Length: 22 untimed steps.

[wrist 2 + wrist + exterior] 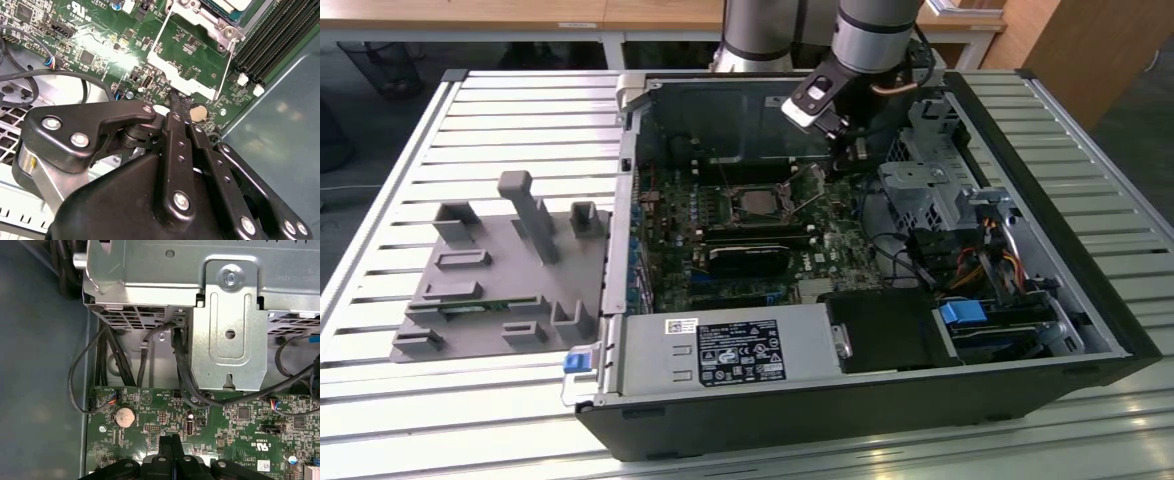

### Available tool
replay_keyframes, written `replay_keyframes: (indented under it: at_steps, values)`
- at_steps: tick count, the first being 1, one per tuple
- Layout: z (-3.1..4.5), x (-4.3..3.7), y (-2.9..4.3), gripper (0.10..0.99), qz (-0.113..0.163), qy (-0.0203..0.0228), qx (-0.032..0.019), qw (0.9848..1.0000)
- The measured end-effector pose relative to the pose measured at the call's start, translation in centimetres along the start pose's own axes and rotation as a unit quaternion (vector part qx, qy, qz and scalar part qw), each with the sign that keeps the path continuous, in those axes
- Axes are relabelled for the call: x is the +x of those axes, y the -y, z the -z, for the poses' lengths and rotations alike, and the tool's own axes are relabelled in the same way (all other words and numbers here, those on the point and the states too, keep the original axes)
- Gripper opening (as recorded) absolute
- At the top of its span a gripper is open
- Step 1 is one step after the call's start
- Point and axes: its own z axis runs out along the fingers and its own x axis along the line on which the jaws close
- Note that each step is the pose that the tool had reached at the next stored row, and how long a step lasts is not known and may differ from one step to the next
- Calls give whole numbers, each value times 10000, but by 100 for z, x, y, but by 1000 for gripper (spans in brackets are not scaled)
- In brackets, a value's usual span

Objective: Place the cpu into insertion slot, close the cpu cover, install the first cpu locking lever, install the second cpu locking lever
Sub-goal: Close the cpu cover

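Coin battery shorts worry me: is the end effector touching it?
Apart. In the first wrist view, bare green board shows between the end effector and the coin battery.

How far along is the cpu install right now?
Done: the cpu appears seated in the insertion slot. In hand: the gripper, shut with nothing visible in it, sits by the cpu cover, which looks open. Left: closing it and latching both wire levers, which stand free.
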Motion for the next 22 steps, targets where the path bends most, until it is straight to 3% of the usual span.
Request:
replay_keyframes:
  at_steps: [10, 22]
  values:
    - [3, 3, 152, 122, 0, 0, 0, 10000]
    - [3, 5, 265, 122, 0, 0, 0, 10000]
